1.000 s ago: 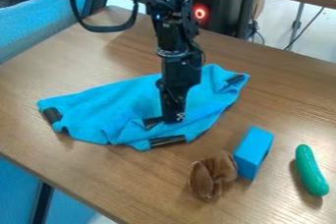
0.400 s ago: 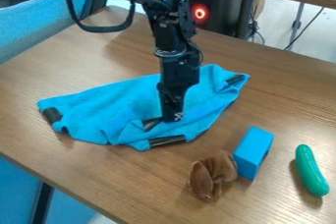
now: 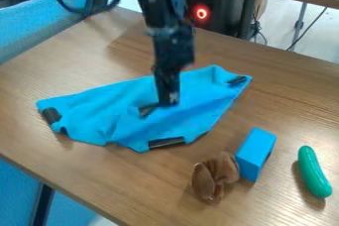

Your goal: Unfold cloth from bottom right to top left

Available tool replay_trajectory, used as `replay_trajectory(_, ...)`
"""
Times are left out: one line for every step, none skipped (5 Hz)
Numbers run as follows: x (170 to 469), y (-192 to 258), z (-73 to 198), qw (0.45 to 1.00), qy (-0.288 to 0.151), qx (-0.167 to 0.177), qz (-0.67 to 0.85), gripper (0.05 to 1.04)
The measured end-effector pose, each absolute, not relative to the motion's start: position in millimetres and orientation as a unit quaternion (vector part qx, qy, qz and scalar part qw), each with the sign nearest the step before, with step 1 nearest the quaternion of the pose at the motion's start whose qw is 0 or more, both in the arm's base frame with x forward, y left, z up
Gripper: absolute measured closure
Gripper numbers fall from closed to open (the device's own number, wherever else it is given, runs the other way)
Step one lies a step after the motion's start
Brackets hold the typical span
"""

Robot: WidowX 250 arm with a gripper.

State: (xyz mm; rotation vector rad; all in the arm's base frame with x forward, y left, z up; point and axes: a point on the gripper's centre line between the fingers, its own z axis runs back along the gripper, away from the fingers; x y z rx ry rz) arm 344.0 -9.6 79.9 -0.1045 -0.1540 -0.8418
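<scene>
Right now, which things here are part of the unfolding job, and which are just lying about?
Part of the job:
- blue cloth with black patches at its corners
- black gripper, at the cloth's folded corner

Just lying about:
- brown plush object
- blue block
- green cucumber-shaped object

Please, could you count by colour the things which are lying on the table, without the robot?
Blue: 2 (cloth, block)
Brown: 1 (soft thing)
Green: 1 (cucumber)
Total: 4
</scene>
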Motion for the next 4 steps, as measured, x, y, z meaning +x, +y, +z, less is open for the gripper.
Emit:
replay_trajectory(358.8, -0.1, 110.8, 0.909, -0.095, -0.063, -0.4, 1.033)
replay_trajectory(371.7, 11.0, 119.5, 0.911, -0.066, -0.076, -0.401, 1.033)
replay_trajectory(384.9, 20.4, 117.3, 0.909, -0.008, -0.093, -0.405, 1.033)
replay_trajectory(396.7, 34.2, 123.6, 0.912, 0.037, -0.092, -0.399, 1.033)
